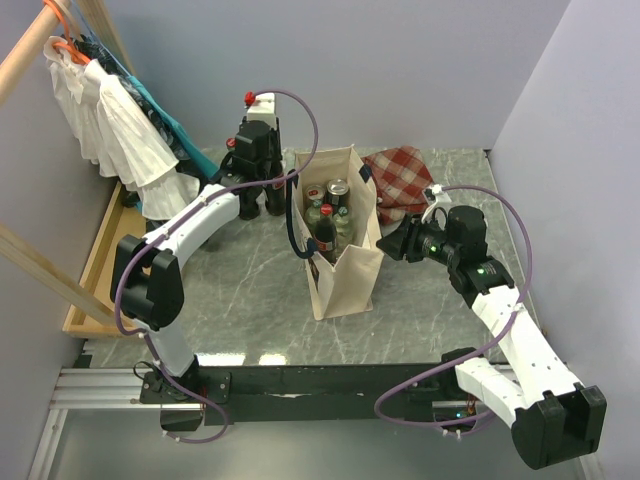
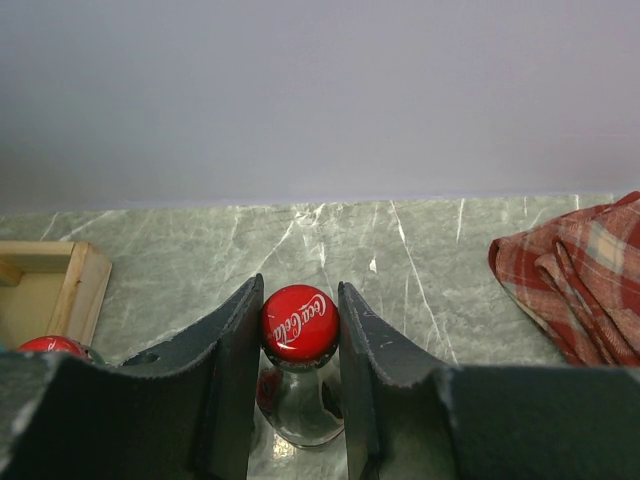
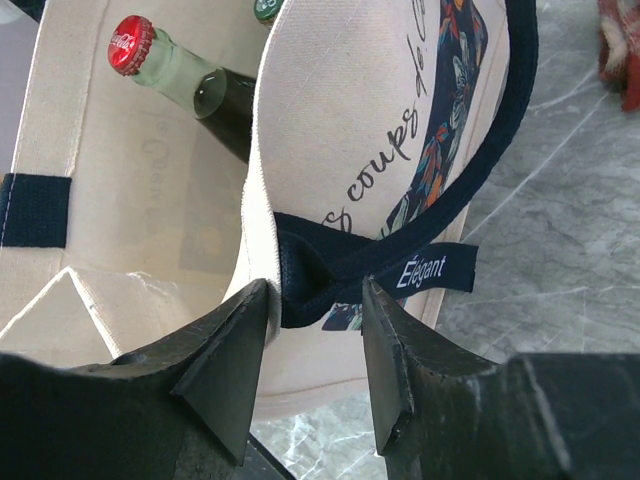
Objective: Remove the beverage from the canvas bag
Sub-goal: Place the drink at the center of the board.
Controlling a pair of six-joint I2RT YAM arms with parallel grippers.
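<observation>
beverage: glass cola bottle (image 2: 299,325) with a red crown cap, upright on the counter (image 2: 430,270), outside the canvas bag (image 1: 345,270), near its left side
left jaws: left gripper (image 2: 300,292) closed on the bottle's cap and neck
right jaws: right gripper (image 3: 315,290) narrow around the bag rim and navy handle (image 3: 505,120); clamped or slack, cannot tell
in bag: other bottles (image 1: 325,235) and cans (image 1: 338,187), upright
handling: probably heavy if full; rigid, smooth, slippery glass; breakable; tall, so tips easily
hold: neck just under the cap lip, which stops it sliding through
bag: soft canvas, sags, wants bracing
</observation>
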